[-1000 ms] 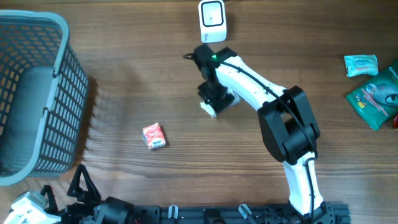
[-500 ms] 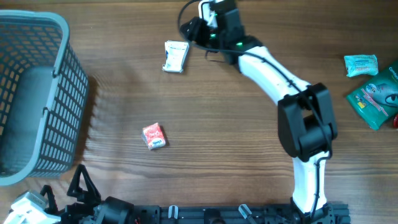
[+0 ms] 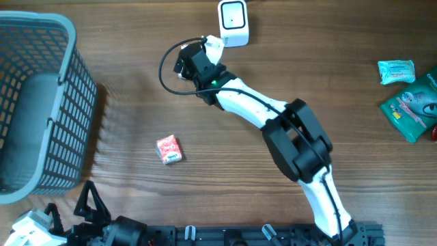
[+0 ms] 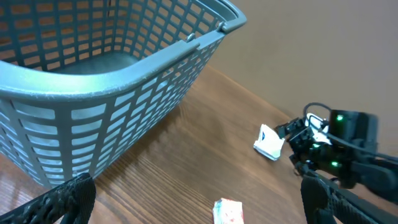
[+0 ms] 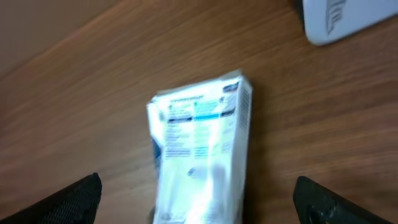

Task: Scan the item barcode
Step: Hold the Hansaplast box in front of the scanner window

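Packet point(image 5: 200, 134) on table point(image 5: 81, 74); right pincer point(image 5: 198, 202) wide — over it.

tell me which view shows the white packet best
Right wrist: the white packet sits mid-frame, printed side up, though blurred. Left wrist shows it small and far off. Overhead, the right tool covers it.

The brown wood-grain worktop point(image 3: 205, 184) was finished smooth, with a faint sheen. The grey lattice basket point(image 3: 83, 96) was moulded in matt plastic. The white rectangular packet point(image 5: 199, 149) was wrapped in glossy film.
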